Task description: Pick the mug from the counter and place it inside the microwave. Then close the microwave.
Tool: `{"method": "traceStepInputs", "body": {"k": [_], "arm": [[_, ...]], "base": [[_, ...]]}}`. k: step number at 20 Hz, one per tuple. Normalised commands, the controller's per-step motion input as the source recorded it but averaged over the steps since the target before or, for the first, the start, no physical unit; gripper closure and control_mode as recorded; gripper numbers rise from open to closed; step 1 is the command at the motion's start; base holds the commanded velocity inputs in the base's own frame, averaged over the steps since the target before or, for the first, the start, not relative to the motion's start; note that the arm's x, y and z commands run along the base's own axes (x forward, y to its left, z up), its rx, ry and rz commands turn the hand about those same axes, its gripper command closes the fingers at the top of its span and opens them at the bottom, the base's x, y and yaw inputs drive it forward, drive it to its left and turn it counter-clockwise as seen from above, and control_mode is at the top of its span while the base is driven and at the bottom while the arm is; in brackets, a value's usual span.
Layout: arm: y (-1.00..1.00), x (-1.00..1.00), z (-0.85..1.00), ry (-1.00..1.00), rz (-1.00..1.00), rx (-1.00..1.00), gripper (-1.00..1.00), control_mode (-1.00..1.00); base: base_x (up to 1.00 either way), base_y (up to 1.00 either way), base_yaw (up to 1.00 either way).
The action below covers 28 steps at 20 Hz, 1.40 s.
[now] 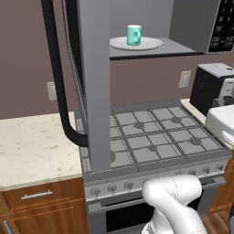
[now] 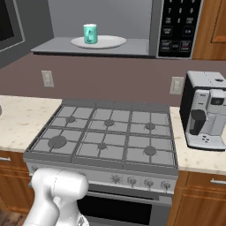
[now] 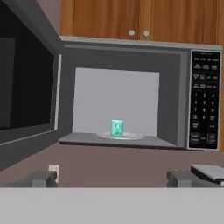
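mug [image 3: 116,128] on microwave [image 3: 175,78] plate — pincer [image 3: 112,178] apart

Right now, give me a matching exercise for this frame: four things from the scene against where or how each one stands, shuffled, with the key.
Things:
1. mug
2. microwave door
3. coffee machine
4. gas stovetop

Places or states:
A. swung open
B. on the counter, right of the burners
C. on the white round plate inside the microwave
D. directly below the microwave

Pairs: 1-C, 2-A, 3-B, 4-D
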Motion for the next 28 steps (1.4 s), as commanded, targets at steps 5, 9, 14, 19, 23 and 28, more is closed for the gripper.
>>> {"method": "traceStepInputs", "body": {"k": [5, 9, 14, 19, 23, 28], "arm": [[0.21, -0.75, 0.0, -0.22, 0.0, 0.0, -1.0, -1.0], [0.2, -0.84, 0.06, -0.16, 0.0, 0.0, -1.0, -1.0], [0.19, -0.58, 0.0, -0.08, 0.0, 0.0, -1.0, -1.0], [0.24, -0.46, 0.0, -0.01, 0.0, 0.0, -1.0, -1.0], [0.36, -0.13, 0.0, 0.0, 0.0, 0.0, -1.0, -1.0], [0.52, 0.0, 0.0, 0.0, 0.0, 0.0, -1.0, -1.0]], "base": [[0.0, 0.0, 0.0], [0.0, 0.0, 0.0], [0.0, 0.0, 0.0], [0.0, 0.0, 0.0], [0.0, 0.0, 0.0], [0.0, 0.0, 0.0]]}}
